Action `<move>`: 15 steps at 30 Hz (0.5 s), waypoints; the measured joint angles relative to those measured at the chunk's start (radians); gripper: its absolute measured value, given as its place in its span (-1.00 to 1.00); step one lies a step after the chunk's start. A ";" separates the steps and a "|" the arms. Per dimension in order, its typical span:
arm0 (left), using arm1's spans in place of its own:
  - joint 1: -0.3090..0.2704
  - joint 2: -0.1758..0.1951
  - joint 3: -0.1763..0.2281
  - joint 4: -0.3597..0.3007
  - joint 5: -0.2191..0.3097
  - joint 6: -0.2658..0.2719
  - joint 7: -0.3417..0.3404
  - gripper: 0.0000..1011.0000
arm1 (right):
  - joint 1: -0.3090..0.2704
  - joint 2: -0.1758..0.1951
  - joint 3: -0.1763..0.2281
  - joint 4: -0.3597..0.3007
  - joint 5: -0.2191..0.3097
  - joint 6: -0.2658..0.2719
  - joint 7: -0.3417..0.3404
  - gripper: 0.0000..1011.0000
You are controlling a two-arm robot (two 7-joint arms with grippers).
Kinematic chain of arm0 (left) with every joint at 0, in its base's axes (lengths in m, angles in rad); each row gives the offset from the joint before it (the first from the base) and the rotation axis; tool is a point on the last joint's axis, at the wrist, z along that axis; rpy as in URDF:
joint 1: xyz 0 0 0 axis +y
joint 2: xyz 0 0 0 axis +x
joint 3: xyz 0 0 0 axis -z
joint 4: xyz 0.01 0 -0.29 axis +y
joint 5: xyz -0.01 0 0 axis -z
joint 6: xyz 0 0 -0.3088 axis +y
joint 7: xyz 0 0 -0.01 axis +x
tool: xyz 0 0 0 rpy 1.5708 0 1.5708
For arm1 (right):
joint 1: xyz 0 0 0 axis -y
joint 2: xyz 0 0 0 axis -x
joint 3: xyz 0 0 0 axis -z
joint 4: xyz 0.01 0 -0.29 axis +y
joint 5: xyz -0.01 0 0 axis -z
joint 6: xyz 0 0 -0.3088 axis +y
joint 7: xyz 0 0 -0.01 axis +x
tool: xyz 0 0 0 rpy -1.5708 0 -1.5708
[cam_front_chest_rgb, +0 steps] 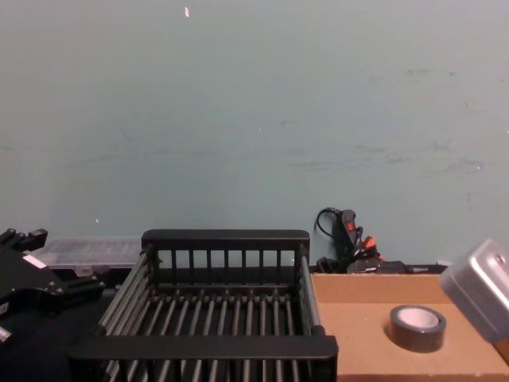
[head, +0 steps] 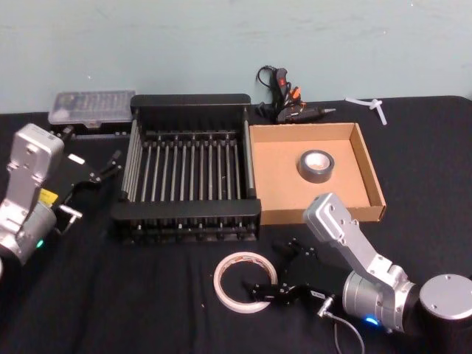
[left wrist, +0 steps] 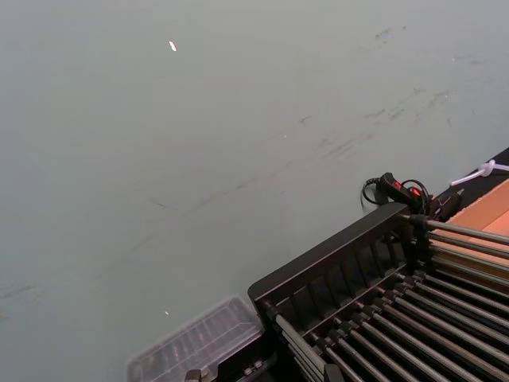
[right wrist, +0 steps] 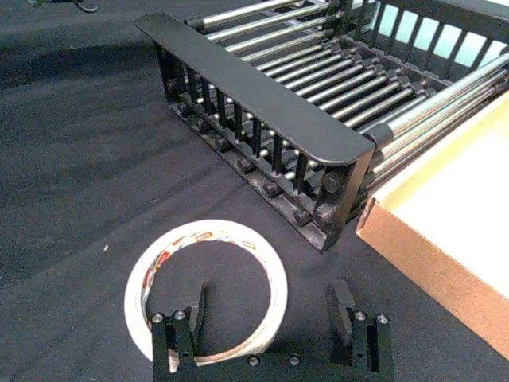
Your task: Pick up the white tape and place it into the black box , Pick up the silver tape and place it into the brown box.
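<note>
The white tape (head: 220,285) (right wrist: 141,280) lies flat on the black cloth in front of the black box (head: 188,221) (right wrist: 262,99) (cam_front_chest_rgb: 203,347). My right gripper (head: 271,267) (right wrist: 269,312) is open and low at the ring's right side. One finger is inside the ring and the other outside it, so the fingers straddle the ring's wall. The silver tape (head: 316,166) (cam_front_chest_rgb: 417,328) lies flat inside the brown box (head: 369,173) (right wrist: 429,255) (cam_front_chest_rgb: 358,282), to the right of the black box. My left gripper (head: 99,171) (cam_front_chest_rgb: 48,290) stays open at the far left, beside the black box.
A clear plastic case (head: 92,107) (left wrist: 195,342) (cam_front_chest_rgb: 87,251) sits behind the black box's left corner. A black glue gun with cable (head: 287,99) (left wrist: 398,191) (cam_front_chest_rgb: 346,231) lies behind the brown box. White plastic pieces (head: 369,105) lie at the back right.
</note>
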 joint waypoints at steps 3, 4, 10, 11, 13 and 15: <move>0.000 0.000 0.000 0.000 0.000 0.000 0.000 0.98 | 0.000 0.000 0.000 0.000 -0.001 0.000 -0.001 0.98; 0.000 0.000 0.000 0.000 0.000 0.000 0.000 0.98 | 0.000 0.000 0.000 0.000 -0.001 0.000 -0.001 0.98; 0.000 0.000 0.000 0.000 0.000 0.000 0.000 0.98 | 0.000 0.000 0.000 0.000 -0.001 0.000 -0.001 0.98; 0.000 0.000 0.000 0.000 0.000 0.000 0.000 0.98 | 0.000 0.000 0.000 0.000 0.000 0.000 -0.001 0.98; 0.000 0.000 0.000 0.000 0.000 0.000 0.000 0.98 | 0.000 0.000 0.001 0.000 0.000 0.000 -0.001 0.96; 0.000 0.000 0.000 0.000 0.000 0.000 0.000 0.98 | 0.000 0.001 0.001 0.000 0.000 0.000 -0.001 0.91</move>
